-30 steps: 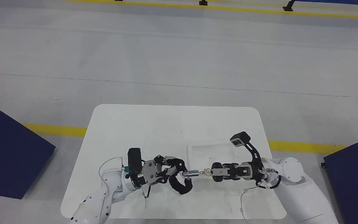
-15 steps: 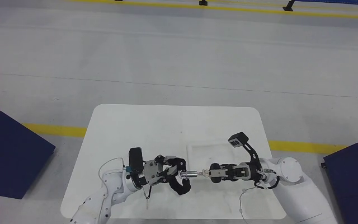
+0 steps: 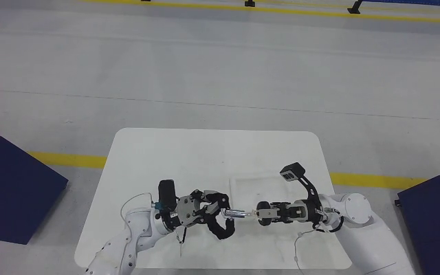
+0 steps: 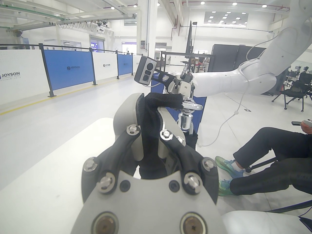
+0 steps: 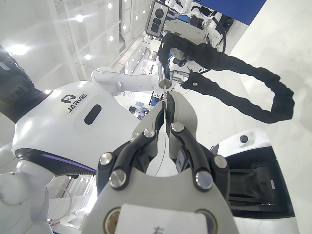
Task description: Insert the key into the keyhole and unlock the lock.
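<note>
- The right gripper (image 5: 167, 98) pinches the key (image 5: 166, 108) flat between narrowed fingers. The left gripper (image 4: 148, 113) is clamped around the lock (image 3: 234, 214) by its black sleeved cable (image 5: 243, 74).
- The lock is held above the table's 6 o'clock edge, with the key at its 3 o'clock and the tip at the keyhole (image 5: 165, 83).
- Insertion seems to be the step in hand, though the depth is unclear. Next: push straight in, then twist.
- White table (image 3: 137, 158); grey floor (image 3: 206, 69) with yellow lines towards 12 o'clock.

key (image 5: 165, 93) largely hidden between the right fingers (image 5: 184, 109).
</note>
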